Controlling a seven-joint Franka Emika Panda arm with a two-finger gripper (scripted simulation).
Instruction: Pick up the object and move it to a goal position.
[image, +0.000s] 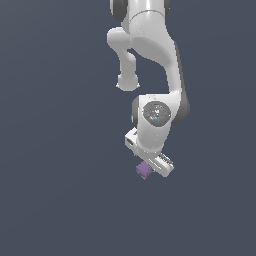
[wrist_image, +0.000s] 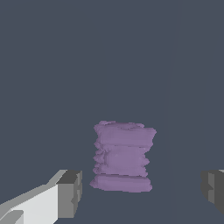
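Observation:
The object (wrist_image: 123, 156) is a small pale purple blocky piece with faint grooves. In the wrist view it stands between my two grey fingertips (wrist_image: 70, 192), with a clear gap on each side. My gripper (wrist_image: 141, 190) is open and touches nothing. In the exterior view the object (image: 144, 170) shows just under the white gripper (image: 152, 169), partly hidden by the hand. The fingers cannot be made out there.
The white arm (image: 150, 55) comes down from the top of the exterior view. The ground is a plain dark grey-blue surface (image: 55, 190) with nothing else showing on it.

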